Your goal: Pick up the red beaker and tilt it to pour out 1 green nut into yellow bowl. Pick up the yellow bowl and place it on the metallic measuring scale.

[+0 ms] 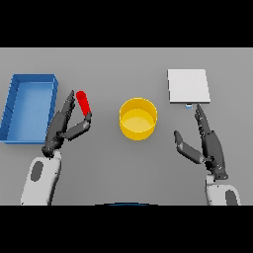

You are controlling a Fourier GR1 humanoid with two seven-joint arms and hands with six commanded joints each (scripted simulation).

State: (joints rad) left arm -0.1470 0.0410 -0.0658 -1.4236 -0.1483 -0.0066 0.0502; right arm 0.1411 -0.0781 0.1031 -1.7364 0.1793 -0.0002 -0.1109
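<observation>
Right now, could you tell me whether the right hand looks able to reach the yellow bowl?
Probably yes: the right hand is open, holds nothing, and only bare table separates it from the yellow bowl.

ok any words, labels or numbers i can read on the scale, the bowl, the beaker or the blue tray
None: no readable text anywhere.
Metallic measuring scale: plain pale top; a tiny bluish mark at its near edge, too small to read.
Yellow bowl: unmarked.
Red beaker: unmarked.
Blue tray: unmarked.
</observation>
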